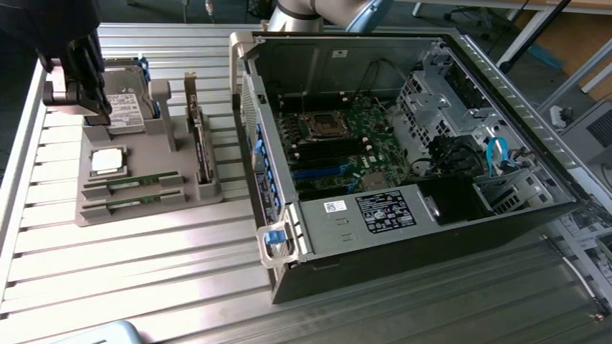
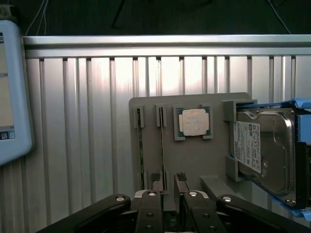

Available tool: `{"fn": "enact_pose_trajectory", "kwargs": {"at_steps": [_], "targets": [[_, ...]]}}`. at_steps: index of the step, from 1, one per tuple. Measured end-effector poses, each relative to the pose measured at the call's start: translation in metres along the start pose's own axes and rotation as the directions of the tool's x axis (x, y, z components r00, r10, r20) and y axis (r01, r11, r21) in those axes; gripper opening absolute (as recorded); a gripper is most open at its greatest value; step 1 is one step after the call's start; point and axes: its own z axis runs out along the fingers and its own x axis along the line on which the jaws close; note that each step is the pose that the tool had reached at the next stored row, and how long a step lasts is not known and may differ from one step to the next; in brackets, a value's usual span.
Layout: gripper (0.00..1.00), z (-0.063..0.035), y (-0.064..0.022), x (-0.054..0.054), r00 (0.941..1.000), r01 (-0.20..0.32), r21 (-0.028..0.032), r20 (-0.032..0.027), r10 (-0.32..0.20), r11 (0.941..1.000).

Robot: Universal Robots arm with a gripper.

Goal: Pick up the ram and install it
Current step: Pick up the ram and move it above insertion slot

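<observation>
The approach to the pick looks to be the step in hand, with nothing lifted yet. In the upper left of the exterior view, the black two-fingered gripper [image 1: 96,100] hangs above the flat grey plastic holder [image 1: 143,215]. Its jaws are spread and empty, as the wrist view confirms [image 2: 168,180]. Two long, narrow green ram sticks [image 1: 129,183] lie side by side in the holder's slots at the exterior view's left [image 2: 162,145]. A grasp would likely call for centring the jaws over one thin stick and closing squarely. The holder also carries one square silver CPU chip [image 2: 194,121], one silver hard drive [image 2: 265,150] and one upright expansion card [image 1: 198,143]. One open black computer case [image 1: 402,236] stands to the right.
</observation>
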Motion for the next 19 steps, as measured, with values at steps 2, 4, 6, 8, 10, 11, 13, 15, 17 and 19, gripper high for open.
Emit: {"fn": "enact_pose_trajectory", "kwargs": {"at_steps": [2, 4, 6, 8, 10, 11, 13, 15, 17, 19], "targets": [[0.24, 0.002, 0.0, 0.0, 1.0, 0.0, 0.0001, 0.0, 0.0, 1.0], [0.24, 0.0037, -0.0001, 0.0, 1.0, 0.0, 0.0001, 0.0, 0.0, 1.0], [0.24, 0.0056, -0.0001, 0.0, 1.0, 0.0, 0.0002, -0.0001, 0.0, 1.0], [0.24, 0.0077, -0.0001, 0.0, 1.0, 0.0, 0.0002, 0.0, 0.0, 1.0], [0.24, 0.01, -0.0001, 0.0, 1.0, 0.0, 0.0003, 0.0, 0.0, 1.0], [0.24, 0.011, -0.0002, 0.0, 1.0, 0.0, 0.0003, 0.0, 0.0, 1.0], [0.24, 0.0134, -0.0002, 0.0, 1.0, 0.0, 0.0004, 0.0, 0.0, 1.0], [0.24, 0.0154, -0.0002, 0.0, 1.0, 0.0, 0.0003, 0.0, 0.0, 1.0], [0.24, 0.0175, -0.0002, 0.0, 1.0, 0.0, 0.0003, 0.0, 0.0, 1.0], [0.24, 0.0194, -0.0003, 0.0, 1.0, 0.0, 0.0003, 0.0, 0.0, 1.0]]}}
